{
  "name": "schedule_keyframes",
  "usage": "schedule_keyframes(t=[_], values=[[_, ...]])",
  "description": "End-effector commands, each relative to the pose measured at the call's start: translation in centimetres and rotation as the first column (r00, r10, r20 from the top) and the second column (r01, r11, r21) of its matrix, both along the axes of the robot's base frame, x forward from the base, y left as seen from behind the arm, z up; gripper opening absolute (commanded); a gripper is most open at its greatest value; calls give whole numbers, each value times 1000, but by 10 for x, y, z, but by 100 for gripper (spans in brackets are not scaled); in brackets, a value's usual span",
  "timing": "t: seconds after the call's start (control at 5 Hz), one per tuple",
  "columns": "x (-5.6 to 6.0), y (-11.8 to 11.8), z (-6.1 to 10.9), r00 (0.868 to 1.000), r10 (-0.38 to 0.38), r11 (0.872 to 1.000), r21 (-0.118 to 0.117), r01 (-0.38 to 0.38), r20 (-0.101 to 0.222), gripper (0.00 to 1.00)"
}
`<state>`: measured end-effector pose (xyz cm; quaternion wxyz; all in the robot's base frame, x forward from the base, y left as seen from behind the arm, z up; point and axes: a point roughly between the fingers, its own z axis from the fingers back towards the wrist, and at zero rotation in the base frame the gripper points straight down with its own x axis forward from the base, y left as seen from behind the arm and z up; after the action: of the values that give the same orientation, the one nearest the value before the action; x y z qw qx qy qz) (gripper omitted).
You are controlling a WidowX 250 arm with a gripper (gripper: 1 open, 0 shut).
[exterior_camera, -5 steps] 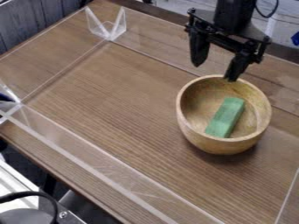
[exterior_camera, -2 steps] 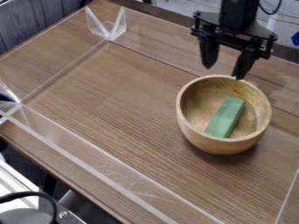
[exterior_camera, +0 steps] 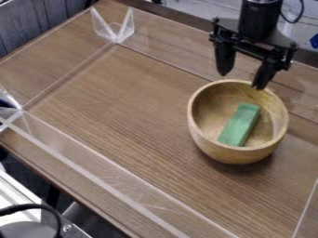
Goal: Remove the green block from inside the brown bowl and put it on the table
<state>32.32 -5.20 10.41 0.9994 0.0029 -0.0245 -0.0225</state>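
The green block [exterior_camera: 241, 125] lies flat inside the brown bowl [exterior_camera: 204, 130], slightly right of the bowl's middle. The bowl stands on the table [exterior_camera: 112, 102] at the right. My gripper [exterior_camera: 244, 72] hangs over the bowl's far rim, pointing down. Its two dark fingers are spread apart with nothing between them, so it is open. The fingertips are above the rim, apart from the block.
Low clear acrylic walls [exterior_camera: 74, 158] border the table along the front left and the back. A clear bracket [exterior_camera: 114, 28] stands at the far corner. Bare wood stretches left of the bowl.
The gripper has shifted a little to the right over the bowl's far rim. The block and bowl have not moved.
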Motion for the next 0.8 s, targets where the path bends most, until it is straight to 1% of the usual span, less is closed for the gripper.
schedule_keyframes(t=[0.0, 0.2, 0.4, 0.6], values=[[6, 1, 0, 1000, -7, 1000, 5, 7, 10, 100], [5, 3, -16, 1000, -14, 1000, 14, 14, -22, 100], [3, -1, -15, 999, -36, 999, 28, 37, -32, 100], [2, -4, -11, 998, -50, 998, 38, 51, -35, 100]])
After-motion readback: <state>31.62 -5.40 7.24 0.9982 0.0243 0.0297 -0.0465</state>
